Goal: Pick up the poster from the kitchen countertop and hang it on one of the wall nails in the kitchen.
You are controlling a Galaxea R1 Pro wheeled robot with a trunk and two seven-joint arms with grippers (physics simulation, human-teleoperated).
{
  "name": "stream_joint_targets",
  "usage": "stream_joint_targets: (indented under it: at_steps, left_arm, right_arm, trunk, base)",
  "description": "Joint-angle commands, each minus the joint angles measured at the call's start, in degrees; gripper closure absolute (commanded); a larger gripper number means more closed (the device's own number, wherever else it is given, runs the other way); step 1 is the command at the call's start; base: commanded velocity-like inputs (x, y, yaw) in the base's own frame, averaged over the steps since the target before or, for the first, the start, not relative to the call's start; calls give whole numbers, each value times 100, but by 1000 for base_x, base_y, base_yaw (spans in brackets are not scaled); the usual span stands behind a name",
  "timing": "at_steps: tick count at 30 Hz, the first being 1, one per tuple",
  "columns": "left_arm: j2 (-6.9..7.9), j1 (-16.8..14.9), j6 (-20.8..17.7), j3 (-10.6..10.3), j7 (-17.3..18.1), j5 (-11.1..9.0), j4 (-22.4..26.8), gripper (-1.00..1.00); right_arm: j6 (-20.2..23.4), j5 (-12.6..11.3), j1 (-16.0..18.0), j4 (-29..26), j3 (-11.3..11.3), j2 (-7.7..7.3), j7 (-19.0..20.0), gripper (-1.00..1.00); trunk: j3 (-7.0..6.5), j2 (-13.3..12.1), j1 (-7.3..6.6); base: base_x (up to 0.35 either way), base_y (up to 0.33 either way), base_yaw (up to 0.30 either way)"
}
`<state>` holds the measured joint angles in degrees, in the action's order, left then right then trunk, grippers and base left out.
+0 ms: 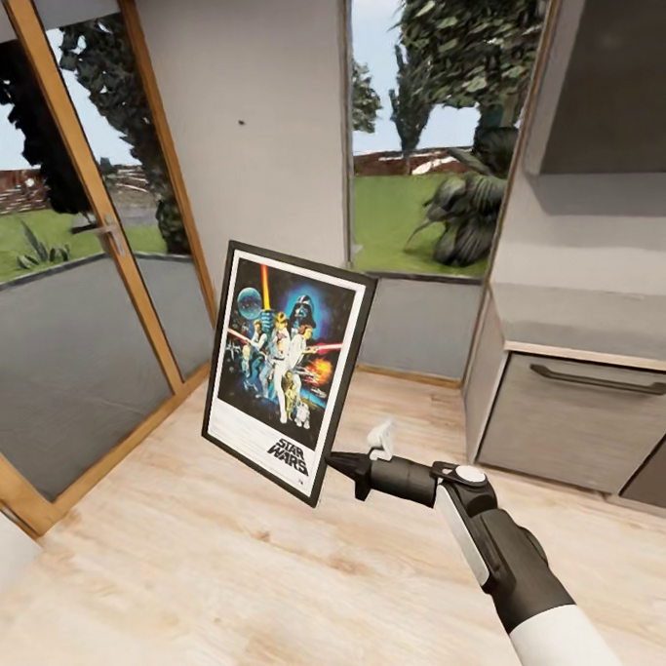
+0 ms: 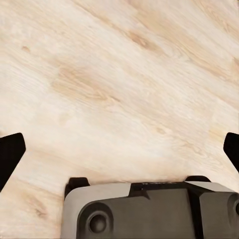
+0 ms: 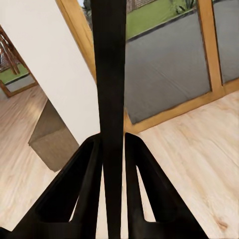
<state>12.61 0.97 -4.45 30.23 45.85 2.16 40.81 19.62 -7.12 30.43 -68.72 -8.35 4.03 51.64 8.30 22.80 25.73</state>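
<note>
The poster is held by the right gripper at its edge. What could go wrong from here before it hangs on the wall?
1. The right gripper pinches the poster only at one lower edge, and the poster is tilted; it may swing or slip out.
2. The nail on the white wall is a small dark dot high above the poster; the frame could miss it.
3. The glass door stands close beside; a wide swing could strike it.

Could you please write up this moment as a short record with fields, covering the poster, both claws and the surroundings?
poster: poster held in the air, tilted, above the wood floor
right claw: right claw shut on the poster's lower edge
left claw: left claw open, over the floor
ahead: wall between windows
right side: cabinet drawer
</note>
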Motion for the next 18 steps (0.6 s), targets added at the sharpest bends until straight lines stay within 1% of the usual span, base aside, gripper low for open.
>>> stream_joint_targets:
  at_steps: [1,6,18]
  left_arm:
    - [-4,0,-47,20,32,22,14,-100]
    - [-4,0,-47,12,33,22,7,-100]
    - [-4,0,-47,9,34,28,6,-100]
  right_arm:
    - [60,-60,6,2,0,2,4,100]
    - [60,-69,7,7,0,2,4,100]
    - [60,-78,7,8,0,-4,4,100]
  trunk:
    - [12,11,6]
    - [14,11,6]
    - [15,11,6]
  base:
    - [208,283,139]
    - [212,283,55]
    - [220,283,4]
